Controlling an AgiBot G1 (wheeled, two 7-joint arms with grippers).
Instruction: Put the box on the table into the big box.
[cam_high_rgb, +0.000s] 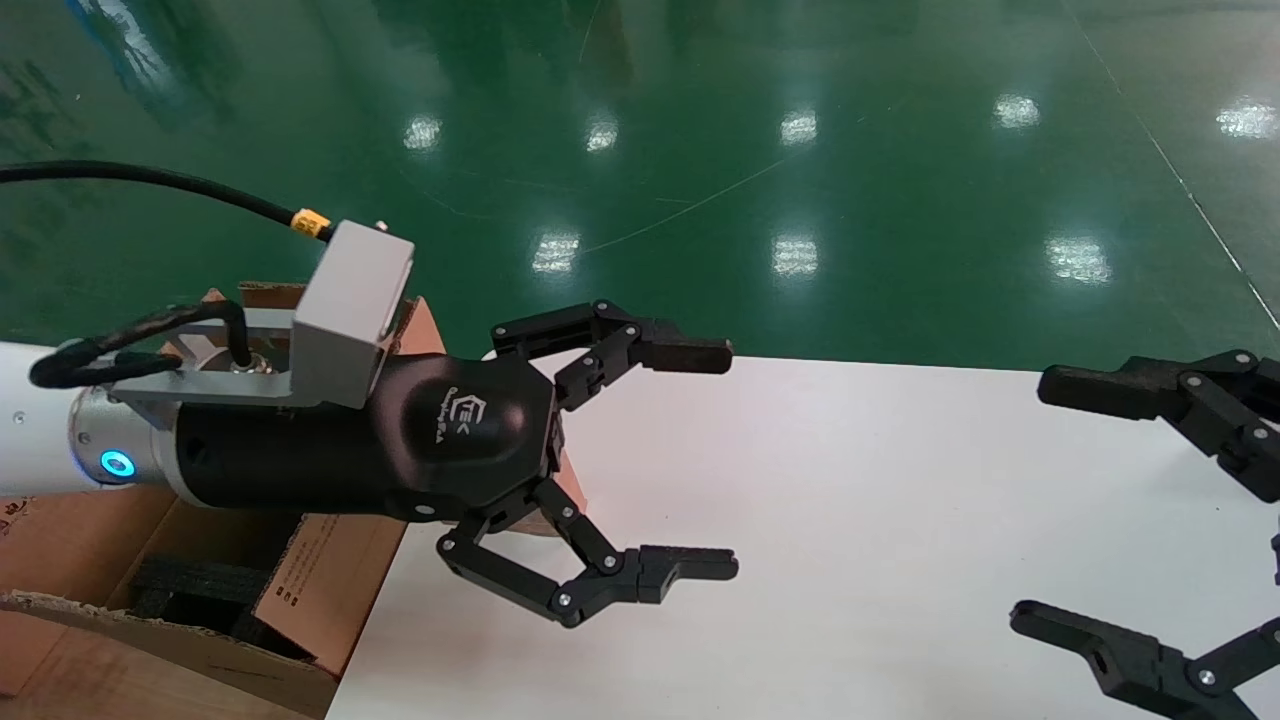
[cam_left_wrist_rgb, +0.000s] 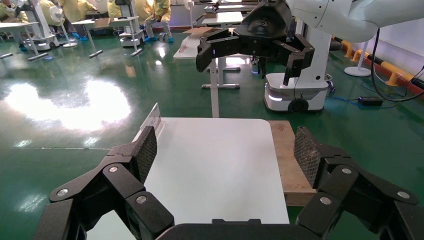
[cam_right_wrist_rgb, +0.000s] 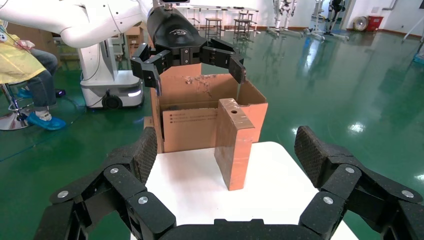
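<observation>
At far left of the head view, big box standing open beside the table's left edge, ragged flaps spread, black foam down inside, small printed text on the flap nearest the tabletop. From the right wrist view, same carton seen behind the white surface, one flap facing forward with a line of print. Over the carton's table-side flap, left gripper reaching out level above the table, fingers spread wide, nothing between them; grey camera bracket and black cable riding on the wrist. Just under and behind that gripper, only a sliver of brown showing in the head view; in the right wrist view, the box standing upright on a narrow side, on the tabletop, just in front of the carton, round hole visible near the top of its narrow face, left gripper hovering above it and apart from it. In the left wrist view, mesh-padded fingers framing the bare white tabletop with its rounded corner, a wooden board lying alongside the right side. At far right of the head view, right gripper held above the table's right portion, likewise wide open and holding nothing, well apart from the box. Beyond everything, glossy green floor.
</observation>
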